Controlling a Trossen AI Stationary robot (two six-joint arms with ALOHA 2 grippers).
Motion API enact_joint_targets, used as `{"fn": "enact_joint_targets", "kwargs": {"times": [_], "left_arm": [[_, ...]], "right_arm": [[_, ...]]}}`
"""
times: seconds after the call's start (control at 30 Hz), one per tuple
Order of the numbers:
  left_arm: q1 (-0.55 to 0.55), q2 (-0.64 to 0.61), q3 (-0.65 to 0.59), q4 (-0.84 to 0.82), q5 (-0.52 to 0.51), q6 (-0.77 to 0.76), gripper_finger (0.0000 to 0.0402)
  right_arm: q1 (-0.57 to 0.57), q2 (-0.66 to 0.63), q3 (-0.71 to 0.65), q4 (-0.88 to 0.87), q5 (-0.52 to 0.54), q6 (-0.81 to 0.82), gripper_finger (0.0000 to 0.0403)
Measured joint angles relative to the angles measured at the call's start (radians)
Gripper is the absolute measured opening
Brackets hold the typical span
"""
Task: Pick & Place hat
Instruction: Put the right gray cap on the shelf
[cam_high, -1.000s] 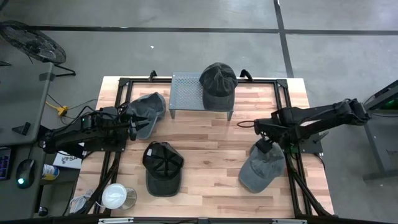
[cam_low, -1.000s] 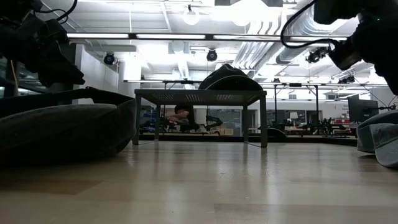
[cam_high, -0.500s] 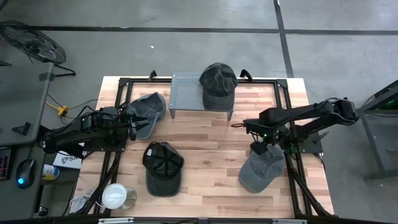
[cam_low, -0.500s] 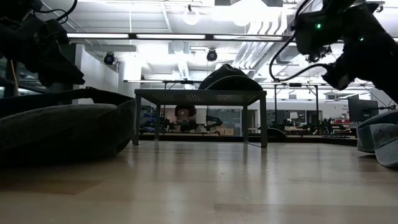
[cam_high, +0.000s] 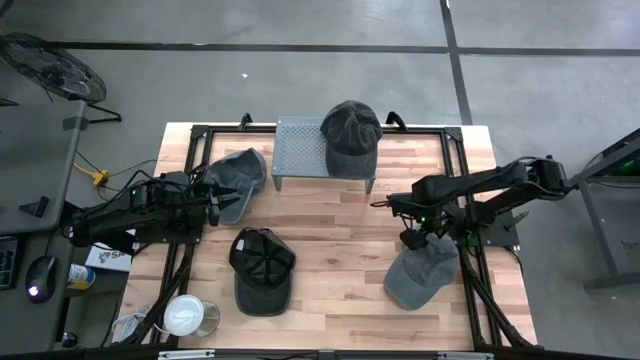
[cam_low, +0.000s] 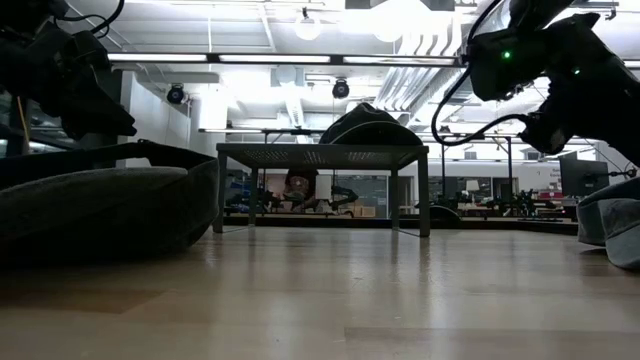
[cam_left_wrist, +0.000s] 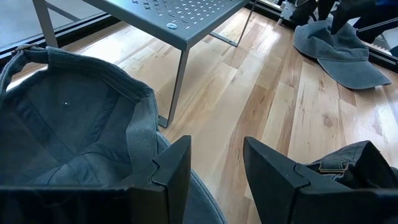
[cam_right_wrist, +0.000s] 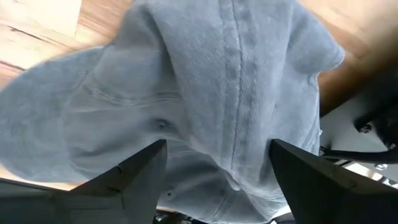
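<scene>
Four caps are in view. A dark grey cap (cam_high: 350, 135) rests crown-up on a perforated metal stand (cam_high: 298, 148). A black cap (cam_high: 262, 268) lies on the table. A grey cap (cam_high: 238, 178) lies upside down at the left, and my left gripper (cam_high: 214, 206) (cam_left_wrist: 214, 168) is open at its rim, over its brim (cam_left_wrist: 200, 202). A blue-grey cap (cam_high: 420, 272) (cam_right_wrist: 211, 93) lies crown-up at the right. My right gripper (cam_high: 414, 237) points down, open, its fingers standing on either side of that crown. My left gripper has one finger (cam_left_wrist: 173, 167) right beside the upturned grey cap's rim band (cam_left_wrist: 144, 140), coming in from the table's left. I cannot tell whether it touches the cap.
A black frame (cam_high: 452, 140) runs around the table top. A clear cup (cam_high: 186, 315) stands at the near left corner. Bare wood (cam_high: 340, 230) lies between the caps and the stand. In the low view the stand's legs (cam_low: 424, 195) stand mid-table.
My right arm has swung toward the table's left, and its gripper has shifted a little left over the blue-grey cap's far end. In the low view its wrist has come farther into the picture. The caps lie as before.
</scene>
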Motion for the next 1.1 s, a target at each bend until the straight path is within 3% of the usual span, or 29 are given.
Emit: {"fn": "enact_joint_targets", "kwargs": {"times": [0.43, 0.73, 1.1], "left_arm": [[0.0, 0.0, 0.0, 0.0, 0.0, 0.0, 0.0145], [0.0, 0.0, 0.0, 0.0, 0.0, 0.0, 0.0145], [0.0, 0.0, 0.0, 0.0, 0.0, 0.0, 0.0145]], "right_arm": [[0.0, -0.001, 0.0, 0.006, -0.018, 0.0, 0.0147], [0.0, -0.006, 0.033, 0.007, 0.042, -0.018, 0.001], [0.0, -0.01, 0.212, -0.019, 0.044, -0.093, 0.0003]]}}
